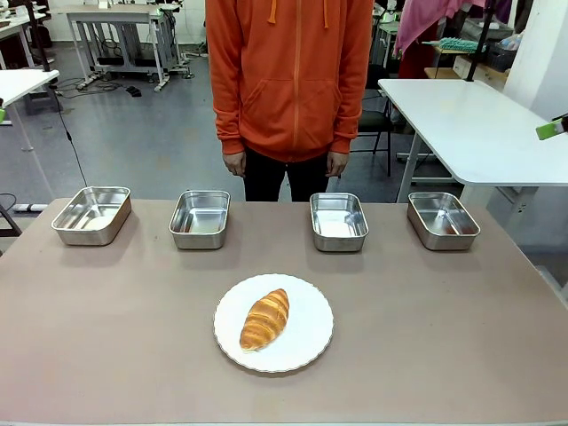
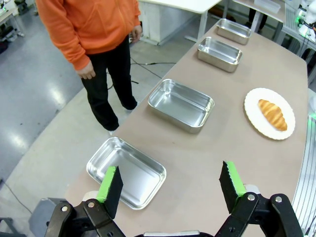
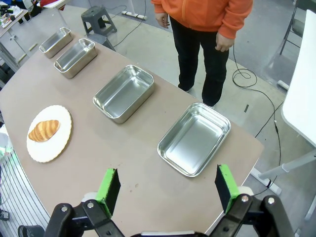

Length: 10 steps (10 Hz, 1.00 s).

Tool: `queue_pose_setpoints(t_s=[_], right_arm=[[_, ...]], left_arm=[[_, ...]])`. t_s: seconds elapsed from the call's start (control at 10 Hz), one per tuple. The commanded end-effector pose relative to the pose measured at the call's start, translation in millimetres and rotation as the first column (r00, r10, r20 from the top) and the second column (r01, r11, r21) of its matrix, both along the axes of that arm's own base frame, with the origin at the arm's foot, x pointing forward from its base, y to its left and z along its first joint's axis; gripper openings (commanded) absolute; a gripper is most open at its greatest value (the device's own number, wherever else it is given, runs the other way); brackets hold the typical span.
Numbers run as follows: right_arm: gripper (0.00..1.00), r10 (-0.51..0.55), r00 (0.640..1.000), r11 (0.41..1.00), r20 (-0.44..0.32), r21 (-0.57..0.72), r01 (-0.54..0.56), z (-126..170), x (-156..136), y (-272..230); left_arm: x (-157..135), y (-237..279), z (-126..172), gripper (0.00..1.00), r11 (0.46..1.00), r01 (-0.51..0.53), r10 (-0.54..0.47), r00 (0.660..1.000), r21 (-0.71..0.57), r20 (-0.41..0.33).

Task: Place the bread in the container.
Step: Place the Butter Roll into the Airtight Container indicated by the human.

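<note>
- The bread [image 1: 264, 319] is lying flat on a round white plate [image 1: 311, 342], a bit left of the plate's middle.
- The plate is sitting in the middle of the brown table [image 1: 106, 337], on the robot's side of a row of pans.
- The bread's long side is running mostly from near to far. Its far tip is leaning a little to the right, toward the person [image 1: 288, 80]. Its near tip is pointing back to the left.
- The bread is looking golden brown, with ridges going across it. It is fat in the middle and thin at both ends.
- Four shiny metal pans are sitting in a row along the far side of the table: the left end pan [image 1: 91, 215], the second pan [image 1: 200, 218], the third pan [image 1: 338, 221] and the right end pan [image 1: 443, 220].
- All four pans are looking alike and are holding nothing. They are standing apart from each other and from the plate.
- The left gripper [image 2: 170, 170] is hanging in the air over the left end of the table, with its fingers spread wide and holding nothing.
- The right gripper [image 3: 167, 172] is hanging over the right end of the table, with its fingers wide apart too and gripping nothing.
- The person in the orange top is standing behind the pans with both hands hanging down.
</note>
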State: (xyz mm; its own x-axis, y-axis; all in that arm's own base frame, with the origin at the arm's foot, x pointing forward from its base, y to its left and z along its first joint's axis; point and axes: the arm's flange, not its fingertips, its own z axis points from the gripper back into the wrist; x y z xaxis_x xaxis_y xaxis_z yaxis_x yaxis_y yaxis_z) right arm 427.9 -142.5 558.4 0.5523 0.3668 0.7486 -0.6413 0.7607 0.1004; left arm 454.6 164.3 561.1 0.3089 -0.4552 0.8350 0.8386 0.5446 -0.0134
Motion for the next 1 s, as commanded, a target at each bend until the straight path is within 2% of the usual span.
queue_pose_setpoints(t_s=[0.0, 0.9], right_arm=[[1.0, 0.006, 1.0, 1.0, 0.01, 0.013, -0.006, 0.4, 0.9, 0.5], [1.0, 0.006, 1.0, 1.0, 0.01, 0.013, -0.006, 0.4, 0.9, 0.5]], left_arm=[[-0.6, -0.8, 1.3, 1.0, 1.0, 0.003, -0.003, 1.0, 0.006, 0.003], [-0.6, -0.8, 1.3, 1.0, 1.0, 0.003, -0.003, 1.0, 0.006, 0.003]])
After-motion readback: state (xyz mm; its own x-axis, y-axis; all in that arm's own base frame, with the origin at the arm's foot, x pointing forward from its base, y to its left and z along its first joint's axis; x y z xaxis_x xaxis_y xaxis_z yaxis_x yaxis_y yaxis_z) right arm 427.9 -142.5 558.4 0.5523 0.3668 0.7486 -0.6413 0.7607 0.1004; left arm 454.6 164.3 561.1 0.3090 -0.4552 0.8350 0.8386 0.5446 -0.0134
